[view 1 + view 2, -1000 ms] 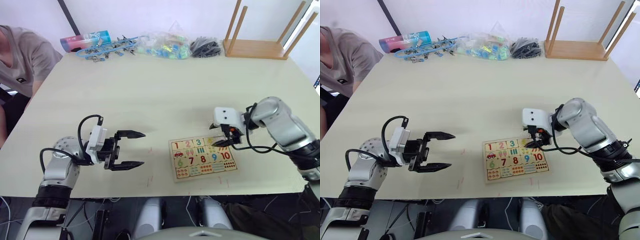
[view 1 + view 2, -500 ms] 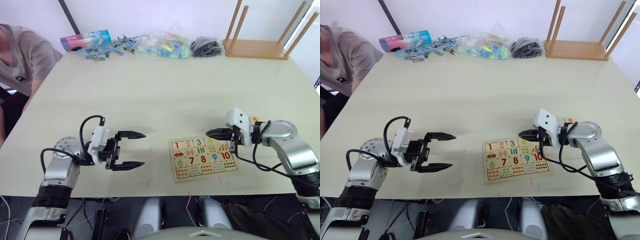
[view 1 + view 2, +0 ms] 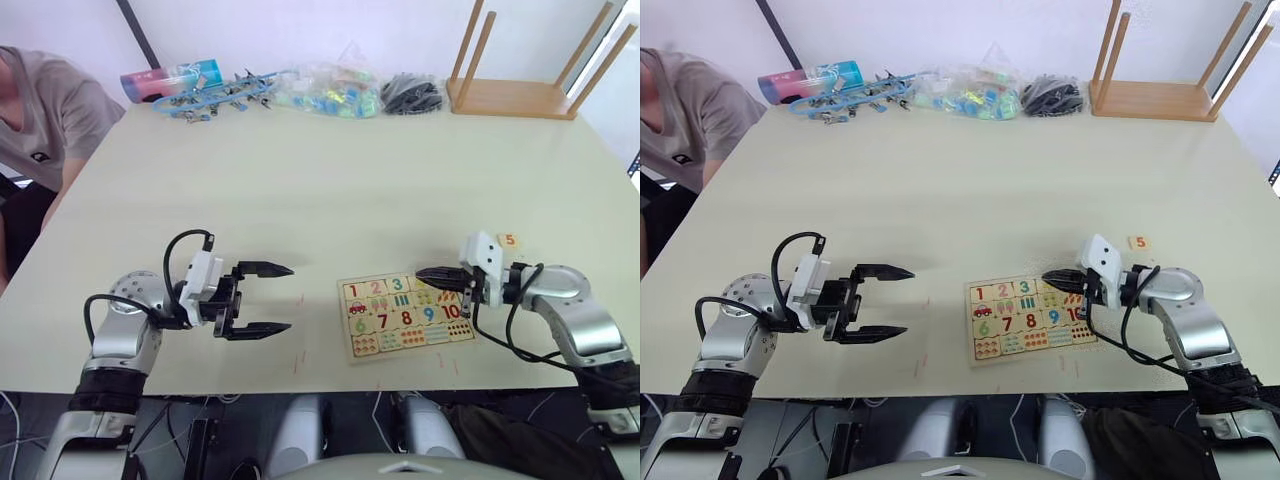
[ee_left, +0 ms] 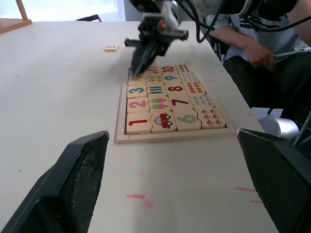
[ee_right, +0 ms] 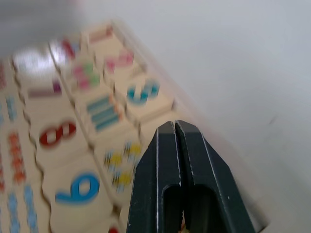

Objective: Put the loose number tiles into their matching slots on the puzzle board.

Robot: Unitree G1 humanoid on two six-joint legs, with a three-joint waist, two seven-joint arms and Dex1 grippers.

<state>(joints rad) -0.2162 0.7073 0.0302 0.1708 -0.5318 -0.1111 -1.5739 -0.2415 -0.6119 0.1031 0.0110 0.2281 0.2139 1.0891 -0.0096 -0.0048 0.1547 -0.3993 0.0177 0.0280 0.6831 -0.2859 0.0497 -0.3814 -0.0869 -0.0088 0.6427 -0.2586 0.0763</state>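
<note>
While the right claw point(image 3: 430, 274) hovers closed over the puzzle board point(image 3: 405, 317), the left claw point(image 3: 272, 298) rests agape.

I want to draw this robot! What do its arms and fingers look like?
Both arms are shiny silver-grey with rounded joints, and black cables loop along them. Each wrist carries a white boxy block. The left gripper and the right gripper each have two long, pointed black fingers, smooth and flat-sided up close.

Bright, even lighting; soft shadows; right wrist view blurred, others sharp.
</note>
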